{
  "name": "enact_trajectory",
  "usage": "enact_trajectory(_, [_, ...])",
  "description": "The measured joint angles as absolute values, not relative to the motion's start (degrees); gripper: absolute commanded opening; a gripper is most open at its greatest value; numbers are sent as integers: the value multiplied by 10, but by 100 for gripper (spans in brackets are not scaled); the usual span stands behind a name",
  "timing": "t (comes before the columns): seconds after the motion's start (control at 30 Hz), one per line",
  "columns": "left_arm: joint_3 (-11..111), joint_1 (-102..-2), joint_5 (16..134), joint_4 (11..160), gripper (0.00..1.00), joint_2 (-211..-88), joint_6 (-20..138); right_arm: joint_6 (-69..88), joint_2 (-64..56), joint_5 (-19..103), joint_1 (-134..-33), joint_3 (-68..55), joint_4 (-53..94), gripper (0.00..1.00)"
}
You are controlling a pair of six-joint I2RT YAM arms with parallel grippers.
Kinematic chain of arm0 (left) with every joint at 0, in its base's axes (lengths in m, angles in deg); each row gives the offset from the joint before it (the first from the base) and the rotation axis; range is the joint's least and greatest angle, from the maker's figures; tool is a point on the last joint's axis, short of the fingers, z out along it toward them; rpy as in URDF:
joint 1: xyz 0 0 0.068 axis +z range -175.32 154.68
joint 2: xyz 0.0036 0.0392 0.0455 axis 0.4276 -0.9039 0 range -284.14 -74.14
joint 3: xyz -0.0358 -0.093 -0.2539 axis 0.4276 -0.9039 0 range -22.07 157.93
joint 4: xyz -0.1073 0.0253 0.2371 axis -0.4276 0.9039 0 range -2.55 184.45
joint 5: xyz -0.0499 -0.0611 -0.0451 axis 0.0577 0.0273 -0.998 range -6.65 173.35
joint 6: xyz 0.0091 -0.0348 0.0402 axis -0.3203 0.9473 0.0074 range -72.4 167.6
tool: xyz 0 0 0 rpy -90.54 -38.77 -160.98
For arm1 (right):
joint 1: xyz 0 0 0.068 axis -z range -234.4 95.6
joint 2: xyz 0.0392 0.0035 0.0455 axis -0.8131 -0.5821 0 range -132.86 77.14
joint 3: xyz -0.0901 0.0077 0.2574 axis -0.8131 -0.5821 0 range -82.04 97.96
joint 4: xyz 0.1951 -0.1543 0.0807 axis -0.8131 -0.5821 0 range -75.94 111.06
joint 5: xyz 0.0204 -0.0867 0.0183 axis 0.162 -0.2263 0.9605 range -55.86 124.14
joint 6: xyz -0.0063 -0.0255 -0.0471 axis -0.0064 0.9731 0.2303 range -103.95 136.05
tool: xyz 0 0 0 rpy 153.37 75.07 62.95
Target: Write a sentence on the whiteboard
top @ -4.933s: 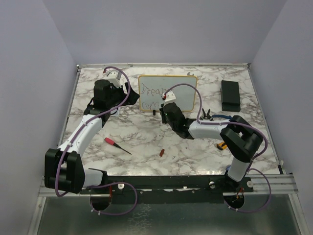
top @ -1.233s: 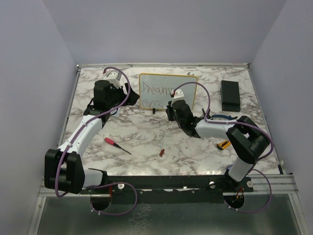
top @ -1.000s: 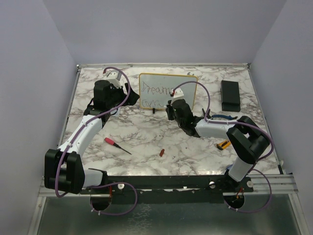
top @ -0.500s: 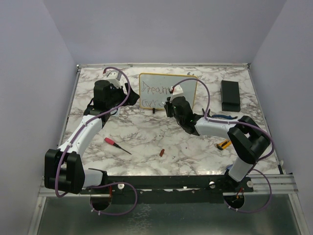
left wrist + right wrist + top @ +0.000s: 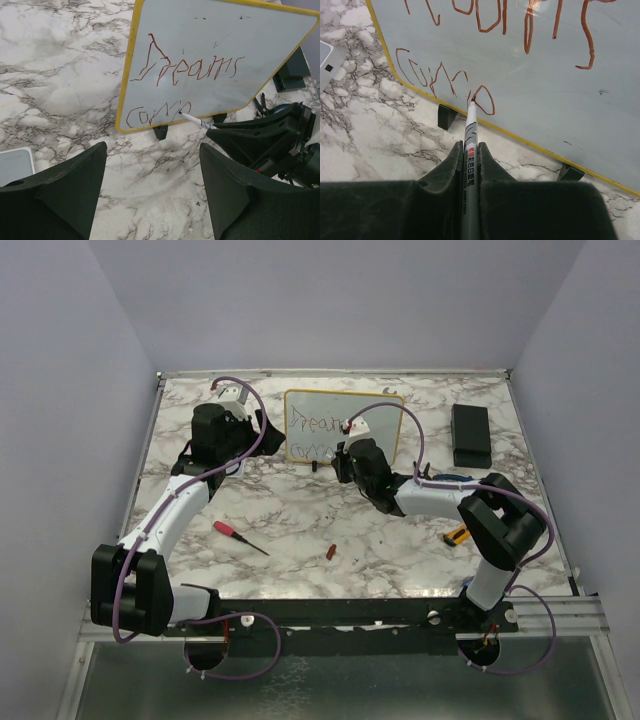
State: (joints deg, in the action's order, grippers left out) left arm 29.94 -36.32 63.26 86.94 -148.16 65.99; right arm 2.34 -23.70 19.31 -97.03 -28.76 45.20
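The whiteboard with a yellow frame stands on black feet at the back middle. The sentence reads "Dreams" on the top line and about "com" plus a small loop on the line below. My right gripper is shut on a white marker. The marker's tip touches the board at that last loop, close to the bottom frame. The marker also shows in the left wrist view. My left gripper is open and empty, just left of the board above the table.
A black box lies at the back right. A red-handled screwdriver and a small red cap lie in the front middle. A yellow tool and a black clip lie by the right arm. A grey pad lies left of the board.
The right gripper went right along the board, then came back a little left and closer to it. "Dreams" gained its last letter and the lower line grew. The left arm stayed still.
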Motion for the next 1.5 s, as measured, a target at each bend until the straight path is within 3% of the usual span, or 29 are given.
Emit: enact_trajectory(1.5, [299,-366,633,869,76,-1482,660,-11,-231,133,-973,-305,410,1])
